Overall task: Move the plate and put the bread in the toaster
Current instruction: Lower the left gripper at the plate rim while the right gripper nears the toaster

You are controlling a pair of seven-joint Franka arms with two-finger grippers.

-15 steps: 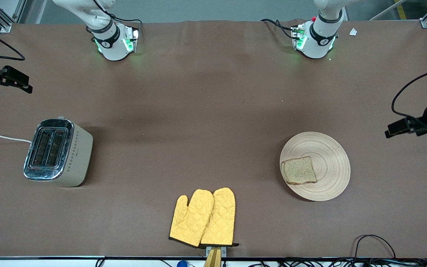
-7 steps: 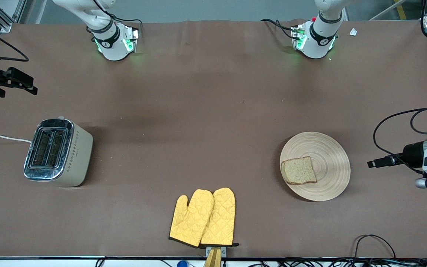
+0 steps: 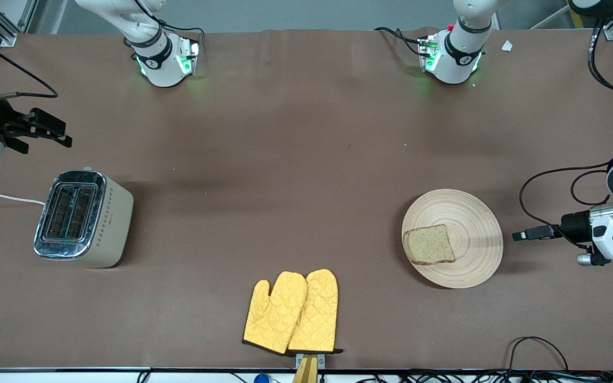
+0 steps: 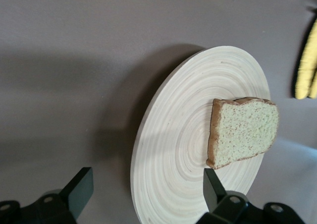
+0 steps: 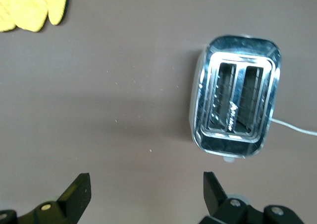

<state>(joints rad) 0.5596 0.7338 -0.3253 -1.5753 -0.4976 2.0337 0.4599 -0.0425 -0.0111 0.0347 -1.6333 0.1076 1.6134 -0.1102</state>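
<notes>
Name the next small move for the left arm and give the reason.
Probably ease the open left gripper toward the plate until its fingers straddle the rim. It sits beside the plate's edge at the left arm's end of the table, touching nothing. The bread lies on the plate, and the toaster slots look empty.

Bread point(image 3: 429, 244) (one slice) on plate point(image 3: 466, 213)

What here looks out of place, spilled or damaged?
Nothing is spilled or damaged. The bread lies flat but off-centre on the plate. The toaster stands upright, both slots empty. The mitts lie just short of the table edge.
</notes>
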